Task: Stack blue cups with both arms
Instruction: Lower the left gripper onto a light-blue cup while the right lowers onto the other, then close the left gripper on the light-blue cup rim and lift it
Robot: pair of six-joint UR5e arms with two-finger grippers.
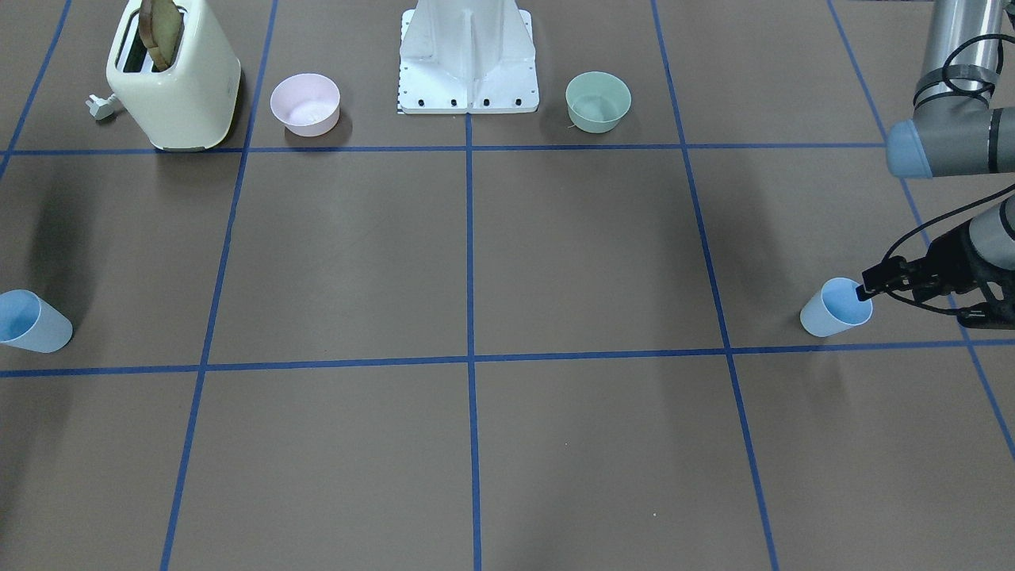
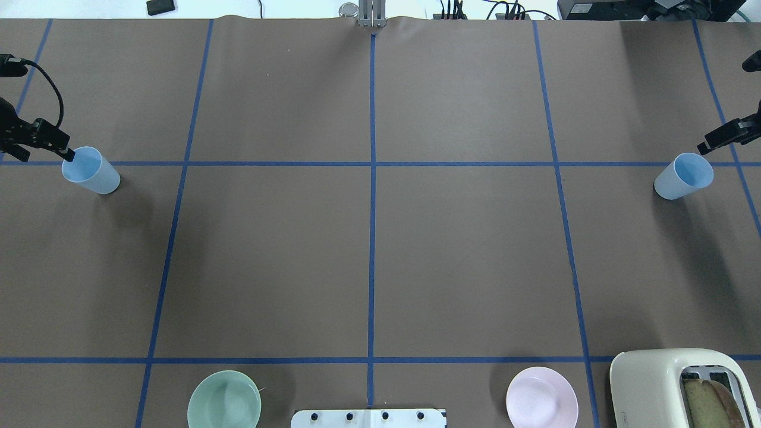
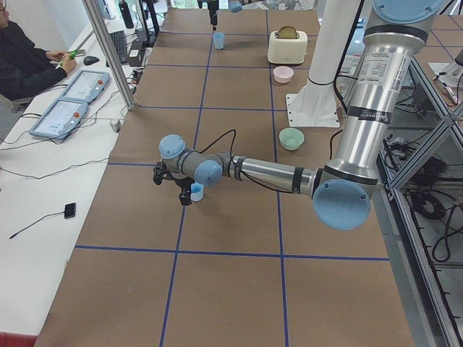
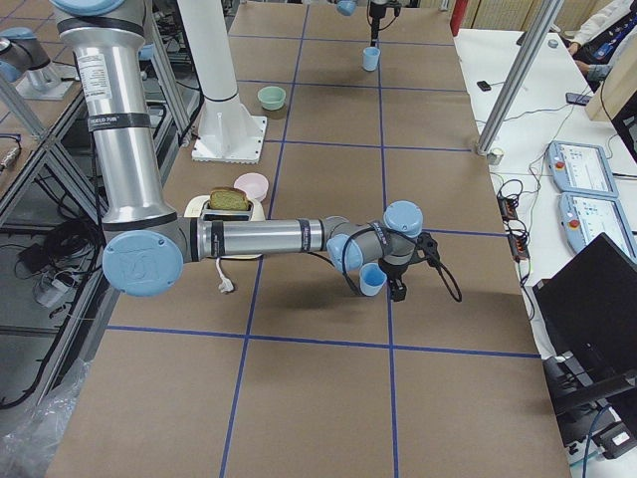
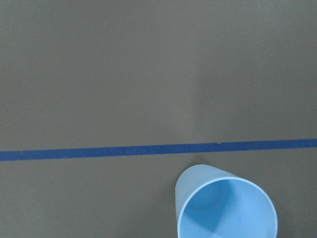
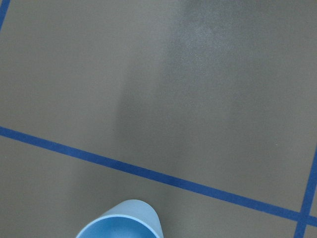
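Note:
Two light-blue cups stand upright at opposite ends of the table. One cup (image 2: 90, 170) is at the overhead view's left; it also shows in the front view (image 1: 835, 308) and the left wrist view (image 5: 225, 206). My left gripper (image 2: 50, 145) looks open, with one fingertip (image 1: 866, 290) at this cup's rim. The other cup (image 2: 684, 176) is at the overhead view's right, and shows in the front view (image 1: 32, 321) and the right wrist view (image 6: 121, 220). My right gripper (image 2: 722, 135) hovers just beyond it, apart from it, and looks open and empty.
A pale green bowl (image 2: 224, 399) and a pale pink bowl (image 2: 541, 397) sit on either side of the white base stand (image 2: 368, 418). A cream toaster (image 2: 684, 386) holding a slice of bread stands near the pink bowl. Blue tape lines cross the brown table.

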